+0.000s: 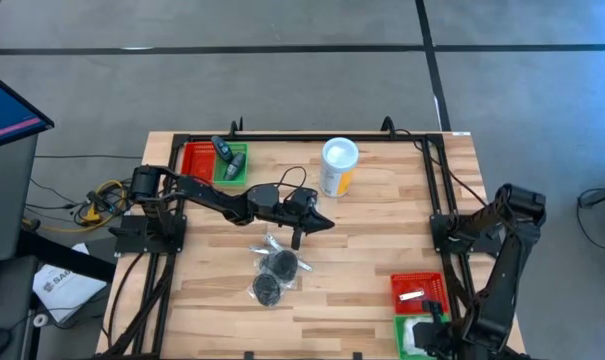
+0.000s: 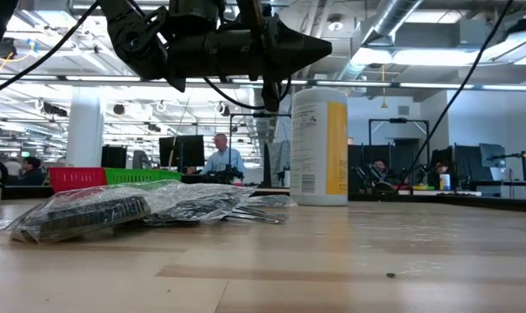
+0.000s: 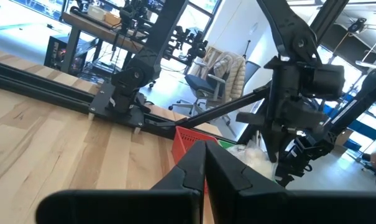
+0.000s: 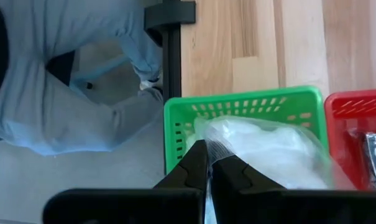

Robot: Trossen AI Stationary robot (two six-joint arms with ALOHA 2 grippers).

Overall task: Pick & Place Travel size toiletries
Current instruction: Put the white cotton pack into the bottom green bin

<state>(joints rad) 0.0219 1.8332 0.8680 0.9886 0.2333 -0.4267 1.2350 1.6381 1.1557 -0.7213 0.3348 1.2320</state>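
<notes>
Left end effector (image 1: 322,222) clenched, empty, hovers mid-tabletop above wrapped pucks (image 1: 274,272), held still, pointing level; right end effector (image 4: 206,163) clenched over green basket (image 4: 250,107)

The high view looks straight down on the whole table (image 1: 382,250). The low view sits at tabletop height, close to the wrapped pucks (image 2: 97,211), facing the yellow canister (image 2: 320,146); both views share these. The left wrist view faces the right arm's baskets; the right wrist view looks down, close above them.
</notes>
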